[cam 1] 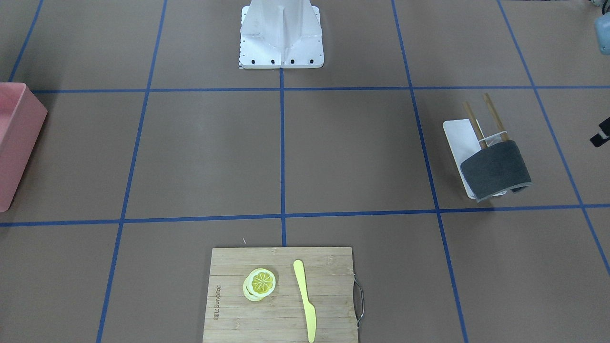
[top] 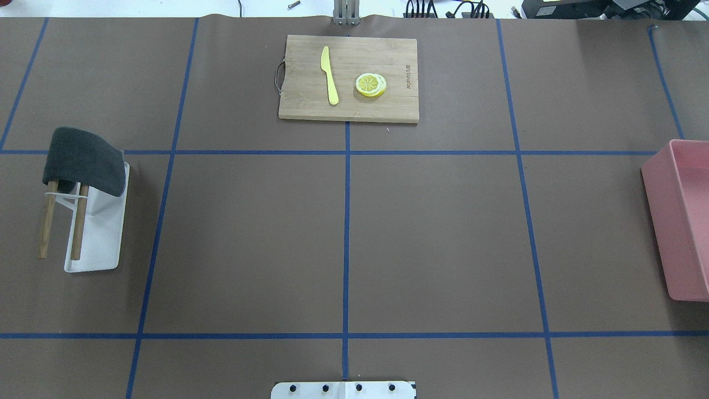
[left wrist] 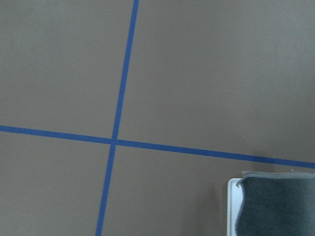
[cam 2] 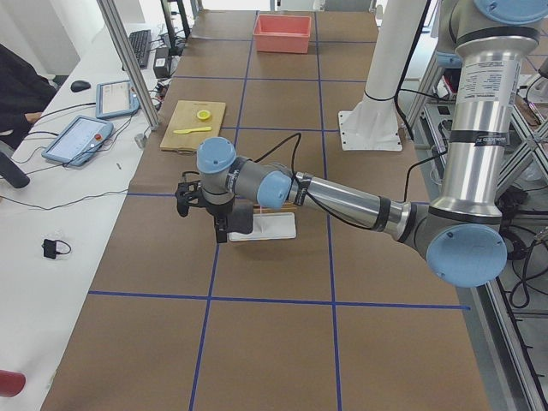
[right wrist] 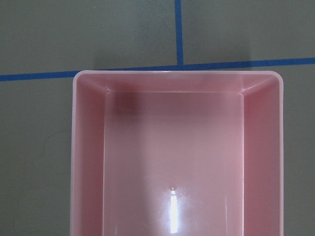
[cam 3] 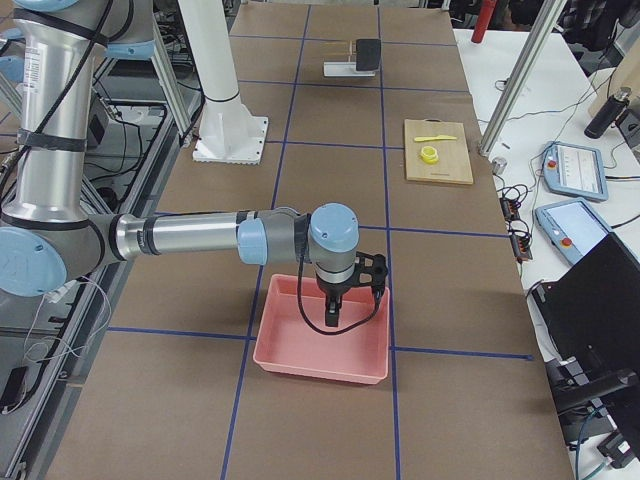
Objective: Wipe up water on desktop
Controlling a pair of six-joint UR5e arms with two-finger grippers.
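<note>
The brown desktop [top: 443, 238] with blue tape lines shows no clear water in any view. A dark grey cloth [top: 83, 160] hangs over a rack of two wooden bars on a white base [top: 99, 244], on my left side; it also shows in the front view [cam 1: 495, 169] and the left wrist view [left wrist: 278, 206]. My left gripper [cam 2: 221, 235] hangs just beside the cloth, toward the table's end; it is open. My right gripper [cam 3: 333, 318] hangs over the pink bin [cam 3: 320, 355]; it is open.
The pink bin [top: 678, 221] at the right edge looks empty in the right wrist view [right wrist: 172, 162]. A bamboo cutting board [top: 349, 77] at the far middle carries a yellow knife [top: 329, 75] and lemon slices [top: 371, 85]. The white robot base [cam 1: 281, 33] stands at the near middle.
</note>
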